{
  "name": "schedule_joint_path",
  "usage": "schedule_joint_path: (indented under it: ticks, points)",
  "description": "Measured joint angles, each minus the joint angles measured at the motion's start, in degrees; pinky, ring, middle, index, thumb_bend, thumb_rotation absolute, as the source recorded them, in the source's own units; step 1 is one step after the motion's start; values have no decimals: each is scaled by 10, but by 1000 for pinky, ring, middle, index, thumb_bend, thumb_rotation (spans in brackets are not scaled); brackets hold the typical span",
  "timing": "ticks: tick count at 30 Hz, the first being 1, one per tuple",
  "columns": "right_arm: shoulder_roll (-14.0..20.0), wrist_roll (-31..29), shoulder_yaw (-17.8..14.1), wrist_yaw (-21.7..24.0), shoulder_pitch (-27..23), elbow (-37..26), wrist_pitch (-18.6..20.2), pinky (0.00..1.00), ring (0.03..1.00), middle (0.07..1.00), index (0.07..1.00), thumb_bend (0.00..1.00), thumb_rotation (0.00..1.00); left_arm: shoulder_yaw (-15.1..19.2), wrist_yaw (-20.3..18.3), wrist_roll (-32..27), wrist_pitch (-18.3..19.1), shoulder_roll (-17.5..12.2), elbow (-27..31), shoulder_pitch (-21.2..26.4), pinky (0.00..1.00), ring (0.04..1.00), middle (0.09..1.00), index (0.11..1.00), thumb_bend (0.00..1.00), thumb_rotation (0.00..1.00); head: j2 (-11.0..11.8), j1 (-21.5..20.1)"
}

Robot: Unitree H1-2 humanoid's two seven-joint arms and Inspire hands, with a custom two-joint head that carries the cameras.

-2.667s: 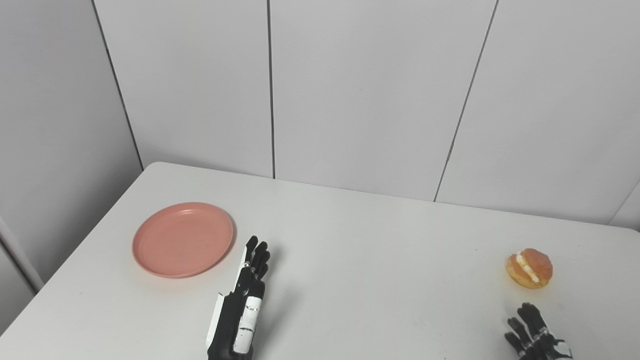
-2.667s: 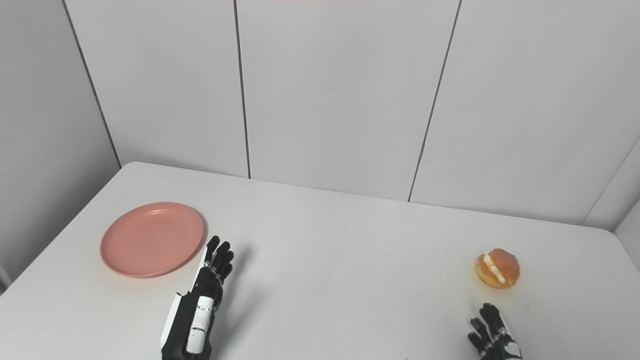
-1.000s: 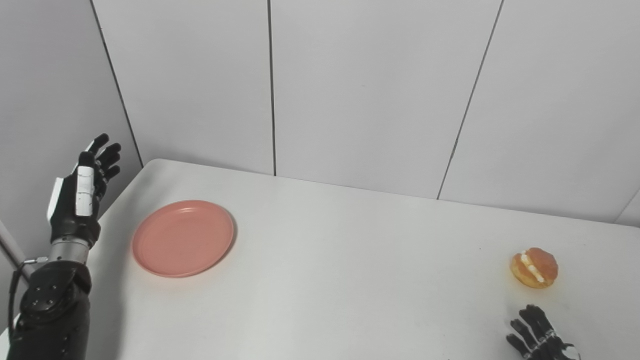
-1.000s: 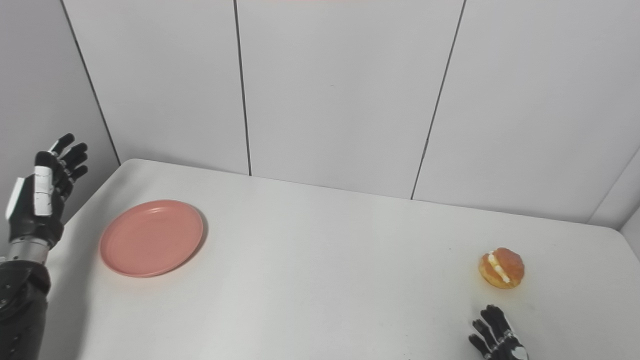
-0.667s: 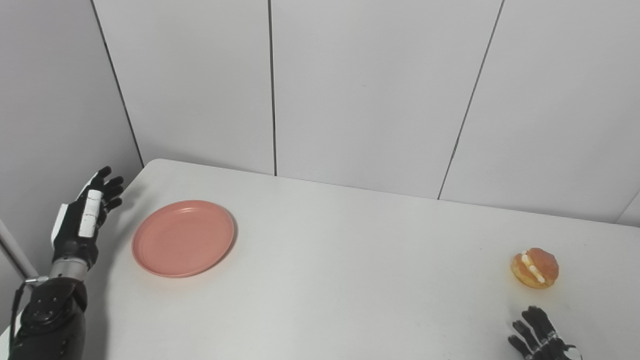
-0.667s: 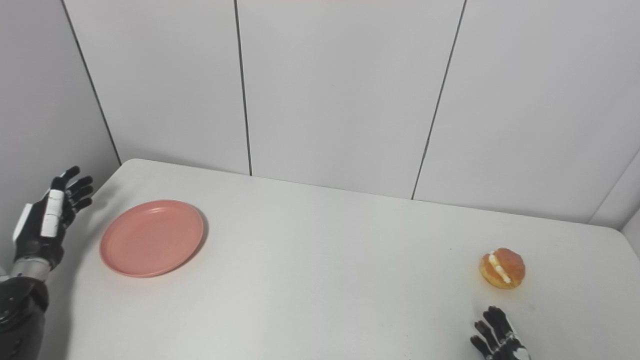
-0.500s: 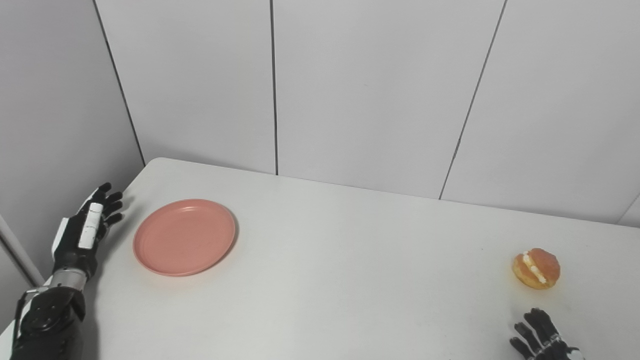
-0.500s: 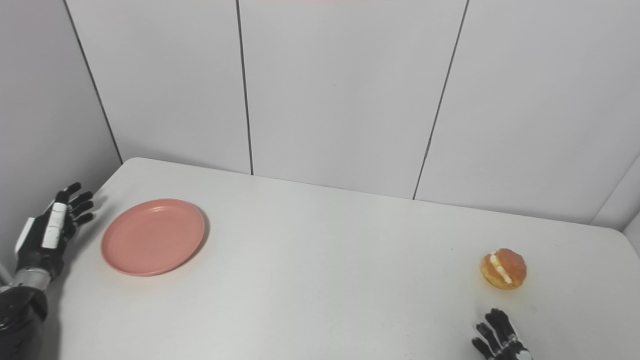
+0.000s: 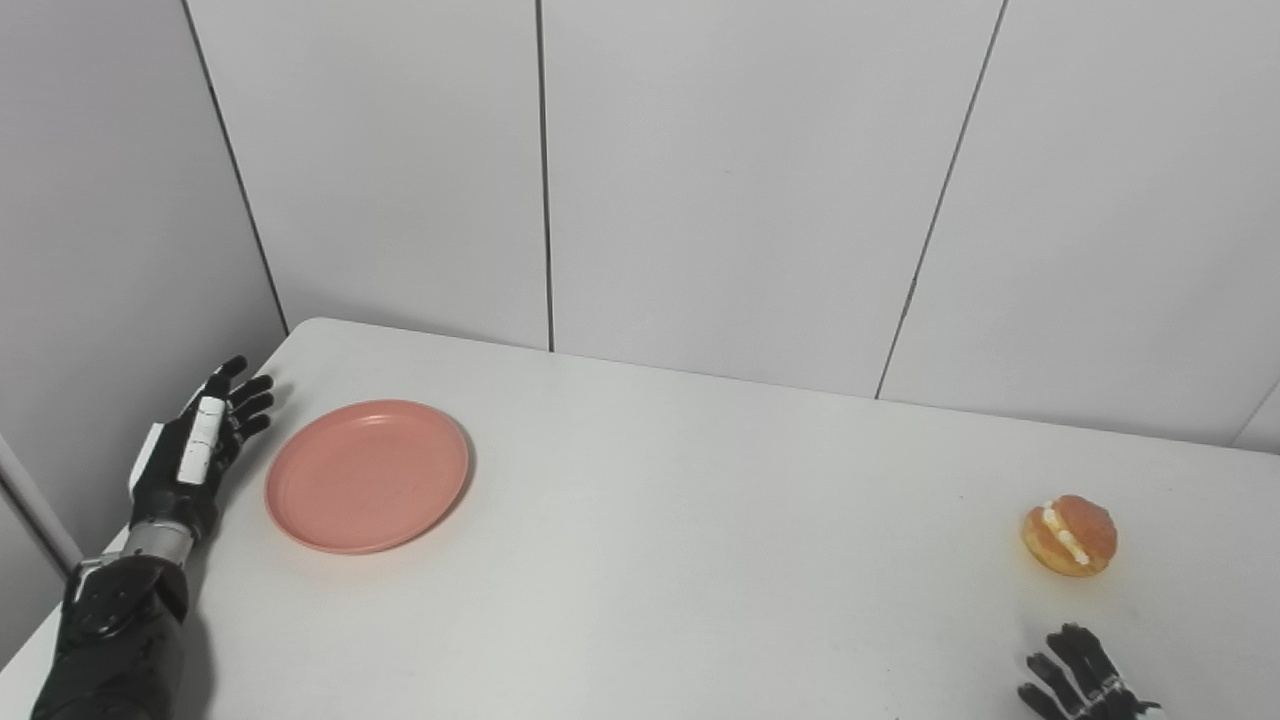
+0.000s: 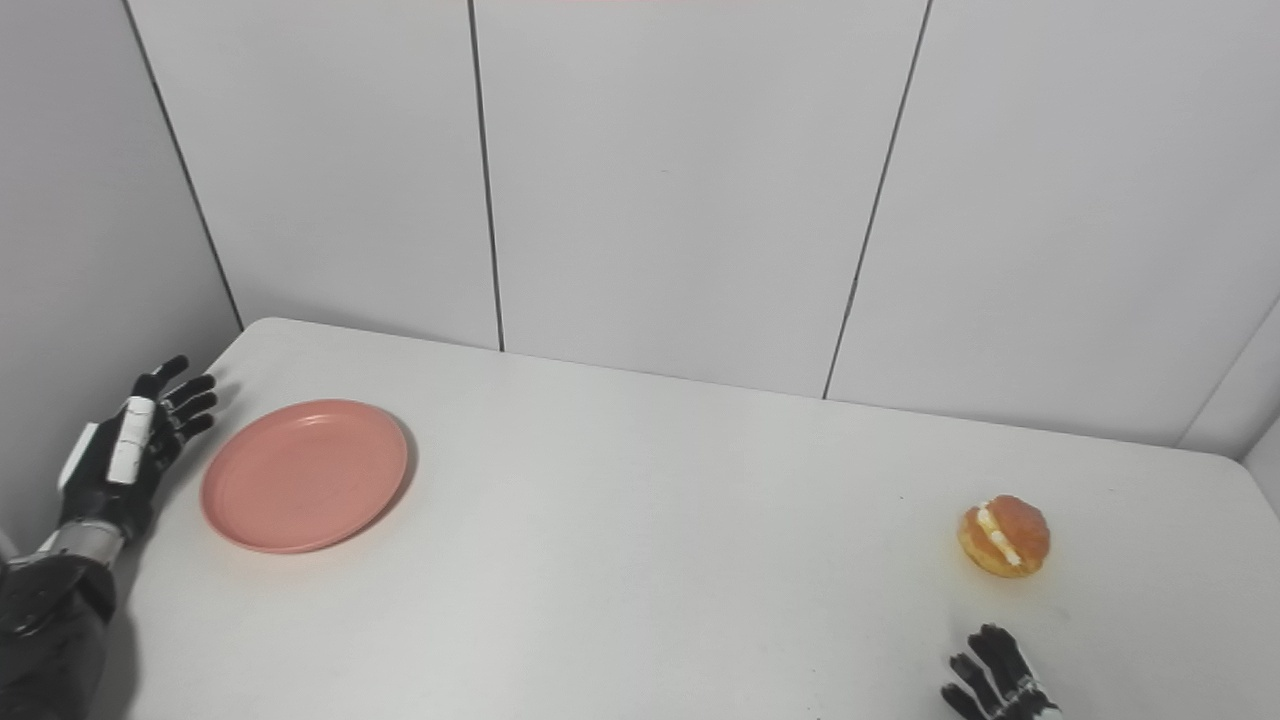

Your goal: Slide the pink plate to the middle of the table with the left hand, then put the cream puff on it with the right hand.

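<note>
The pink plate (image 9: 367,476) lies flat on the left part of the white table (image 9: 700,540). My left hand (image 9: 196,450) is open just left of the plate, near the table's left edge, with a small gap between its fingers and the rim. The cream puff (image 9: 1069,535), golden with a white cream line, sits at the far right. My right hand (image 9: 1085,685) rests at the bottom right, a little in front of the puff, fingers spread and holding nothing; only its fingers show.
Grey wall panels (image 9: 740,180) rise behind the table and along its left side, close to my left hand. The table's left edge runs just under the left forearm (image 9: 115,640).
My left hand swung from the right of the plate, up and over to its left side, then came down to table height close to the rim. The plate, puff and right hand stay put.
</note>
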State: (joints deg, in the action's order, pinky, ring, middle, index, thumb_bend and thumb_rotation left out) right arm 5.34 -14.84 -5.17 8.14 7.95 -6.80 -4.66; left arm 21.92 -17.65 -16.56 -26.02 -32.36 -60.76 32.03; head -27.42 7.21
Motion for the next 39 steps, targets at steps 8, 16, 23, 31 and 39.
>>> schedule_joint_path:
  ticks: [8, 16, 23, 31, 39]
  points:
    - [0, 1, 1, -2, 3, -6, 10, 872, 895, 915, 894, 811, 1000, -21, -9, 1, 1, 12, 35, -8, 863, 885, 861, 900, 1000, 882, -4, -4]
    - [0, 1, 3, -2, 8, -15, 16, 863, 885, 905, 891, 807, 1000, -36, -22, -1, 6, 23, 62, -13, 944, 921, 888, 920, 999, 880, -10, -9]
    - [0, -3, 3, -2, 8, -17, 17, 875, 892, 911, 895, 808, 1000, -54, -16, 1, 43, 36, 119, -34, 990, 962, 930, 954, 891, 948, -12, -8]
    - [-1, -1, 4, -4, 9, -19, 18, 868, 889, 913, 902, 809, 1000, -61, 2, 1, 91, 51, 164, -44, 988, 949, 919, 972, 902, 953, -15, -15]
    - [-1, 5, 8, -12, 9, -20, 18, 856, 882, 908, 892, 825, 1000, -73, 14, 0, 127, 78, 219, -57, 933, 923, 900, 940, 933, 935, -17, -20]
